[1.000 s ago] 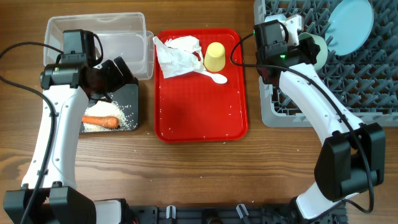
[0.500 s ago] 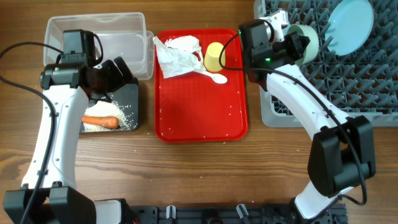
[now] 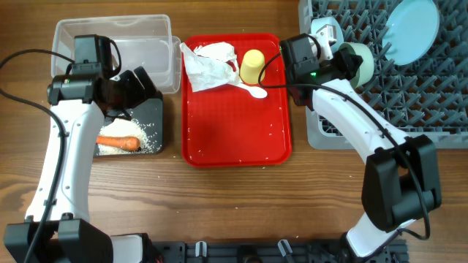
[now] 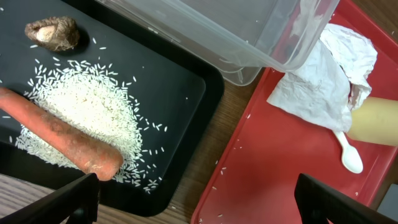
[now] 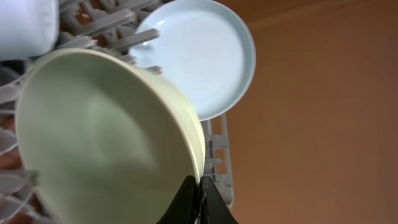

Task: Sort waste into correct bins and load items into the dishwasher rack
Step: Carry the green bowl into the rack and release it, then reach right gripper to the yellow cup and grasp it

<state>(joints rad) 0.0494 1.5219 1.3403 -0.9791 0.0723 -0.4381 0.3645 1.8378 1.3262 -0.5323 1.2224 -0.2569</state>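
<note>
Overhead: the left gripper hangs over the black bin at 9 o'clock, which holds the carrot piece and rice grains. The clear bin sits at 10 o'clock. On the red tray at 12 o'clock lie the napkins, yellow cup and spoon. At 2 o'clock the right gripper holds a bowl over the dishwasher rack; the plate stands in it.

Left wrist: the fingers are spread wide with nothing between them; a brown lump lies at 11 o'clock of the rice.

Right wrist: the fingers pinch the bowl's rim at 6 o'clock, the plate at 1 o'clock behind it
</note>
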